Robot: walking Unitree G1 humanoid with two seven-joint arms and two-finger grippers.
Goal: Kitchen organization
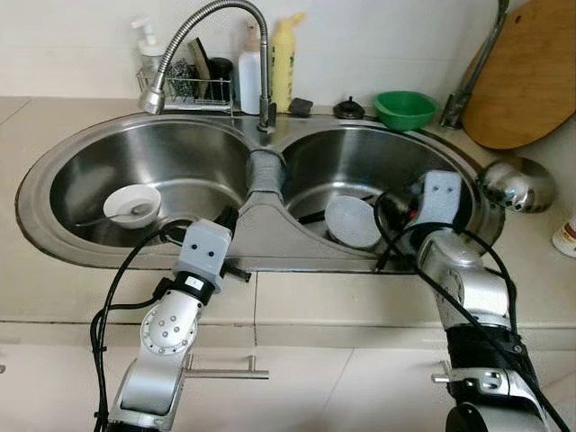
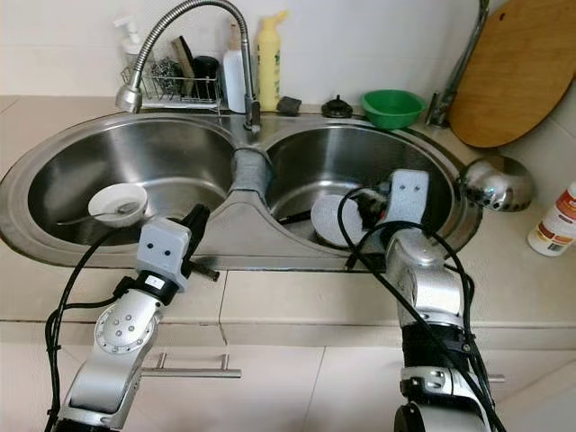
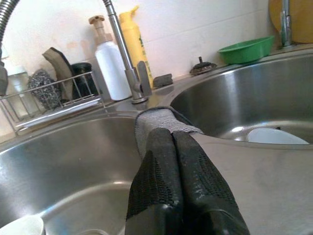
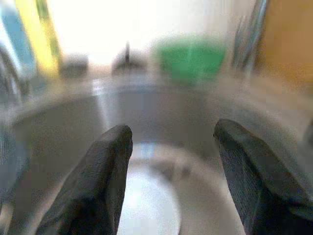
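Note:
A steel double sink point(image 1: 54, 243) lies before me. A white bowl point(image 1: 132, 203) with a spoon in it sits in the left basin. A white plate point(image 1: 353, 222) lies in the right basin. A grey cloth point(image 1: 265, 173) is draped over the divider between the basins. My left gripper point(image 3: 171, 133) is shut with nothing in it, over the front of the divider, its tips pointing at the cloth point(image 3: 156, 122). My right gripper point(image 4: 171, 137) is open above the right basin, over the plate point(image 4: 146, 205), holding nothing.
A flexible faucet point(image 1: 216, 13) arches over the divider. A wire rack point(image 1: 184, 88) with scrubbers, a yellow bottle point(image 1: 283, 54) and a green bowl point(image 1: 405, 110) line the back. At the right are a wooden board point(image 1: 526, 72), a steel bowl point(image 1: 515, 184) and a small bottle point(image 2: 556, 220).

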